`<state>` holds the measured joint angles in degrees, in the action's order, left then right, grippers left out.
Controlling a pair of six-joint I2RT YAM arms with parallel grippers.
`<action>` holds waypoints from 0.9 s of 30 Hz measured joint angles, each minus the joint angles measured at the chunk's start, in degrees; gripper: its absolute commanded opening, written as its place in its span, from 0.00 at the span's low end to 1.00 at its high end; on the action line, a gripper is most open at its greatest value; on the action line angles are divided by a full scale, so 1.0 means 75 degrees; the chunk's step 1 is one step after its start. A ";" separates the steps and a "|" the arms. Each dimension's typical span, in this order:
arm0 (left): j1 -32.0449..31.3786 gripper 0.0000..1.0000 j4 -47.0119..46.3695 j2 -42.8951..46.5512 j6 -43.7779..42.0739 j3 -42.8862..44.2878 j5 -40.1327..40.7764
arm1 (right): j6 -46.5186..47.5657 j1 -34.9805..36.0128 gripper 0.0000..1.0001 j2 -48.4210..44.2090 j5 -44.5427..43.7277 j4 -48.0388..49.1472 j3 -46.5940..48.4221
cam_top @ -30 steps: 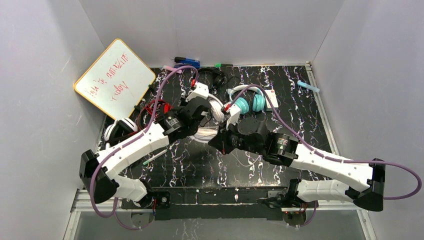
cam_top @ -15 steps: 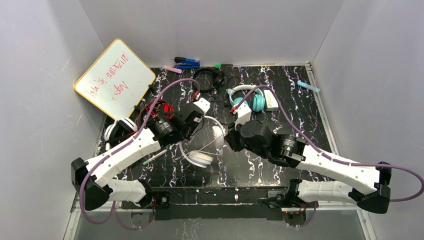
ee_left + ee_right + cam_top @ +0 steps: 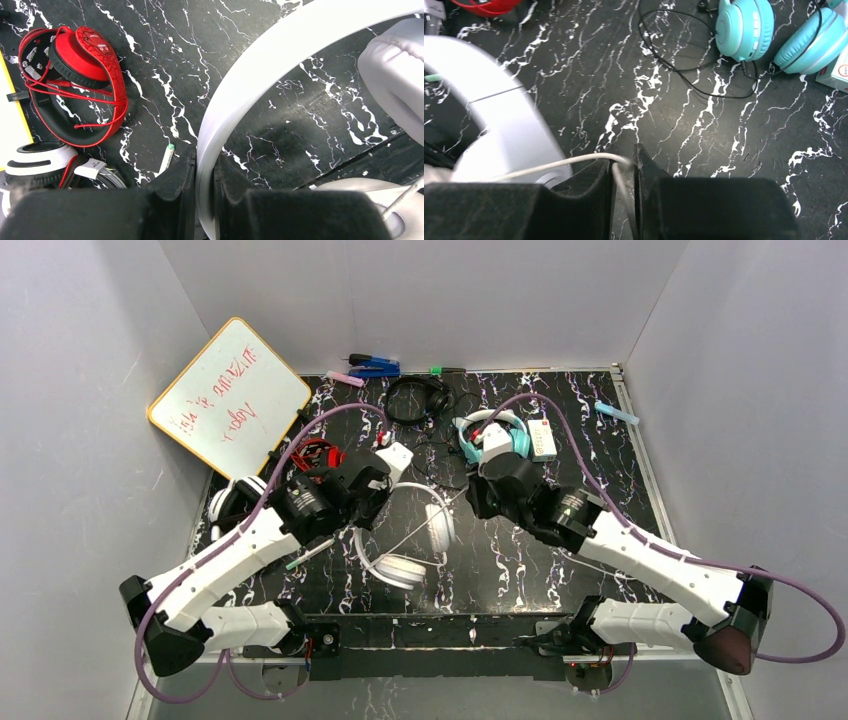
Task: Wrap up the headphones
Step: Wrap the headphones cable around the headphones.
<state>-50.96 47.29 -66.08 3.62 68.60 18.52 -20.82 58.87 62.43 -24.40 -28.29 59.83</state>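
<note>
Left arm [image 3: 240,550] and right arm [image 3: 650,560] extended forward, wrists converging. Left claw [image 3: 204,167] clamped on the band of the white headphones [image 3: 280,55]. Right claw [image 3: 623,165] narrowly parted, cord [image 3: 574,160] passing between the fingers.

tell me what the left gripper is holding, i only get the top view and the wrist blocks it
observer: the left gripper is shut on the band of the all-white headphones, clear on the left wrist view.
operator: right one got the cord
observer: the white cord sits inside the right gripper; can't tell if it's pinched tight.
operator: teal pair wrapped yet
observer: doesn't look it, a black cord lies in a loose loop beside the teal headphones.
</note>
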 measured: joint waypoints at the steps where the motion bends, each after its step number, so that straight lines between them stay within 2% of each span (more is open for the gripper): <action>1: 0.0000 0.00 0.0017 0.0099 0.0000 0.0000 -0.0058 | 0.0020 -0.0309 0.26 0.0096 0.0251 0.0000 0.0000; 6: 0.0000 0.00 0.0361 0.0449 0.0000 0.0000 -0.0472 | 0.0114 -0.1087 0.34 0.0210 0.0933 0.0114 -0.0052; 8: 0.0003 0.00 0.0396 0.0574 0.0047 0.0000 -0.0807 | 0.0140 -0.1201 0.35 0.0207 0.1230 0.0323 -0.0163; 12: 0.0000 0.00 0.0373 0.0889 0.0373 0.0003 -0.1638 | 0.0149 -0.1309 0.26 0.0093 0.1792 0.0886 -0.0711; 15: 0.0000 0.00 0.0414 0.1075 0.0866 0.0108 -0.2090 | 0.0143 -0.1352 0.24 -0.0166 0.2203 0.1285 -0.1303; 17: 0.0000 0.00 0.0449 0.1090 0.1218 0.0332 -0.2340 | 0.0119 -0.1358 0.28 -0.0379 0.2436 0.1556 -0.1632; 21: 0.0000 0.00 0.0259 0.1102 0.1909 0.0845 -0.2885 | 0.0093 -0.1384 0.44 -0.0848 0.2821 0.2256 -0.2285; 27: 0.0000 0.00 0.0565 0.0816 0.2751 0.2127 -0.3118 | 0.0166 -0.1384 0.41 -0.1545 0.2999 0.3346 -0.3244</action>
<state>-50.96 51.53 -59.96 24.25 84.55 -4.86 -19.57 48.49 50.85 -1.91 -3.20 35.51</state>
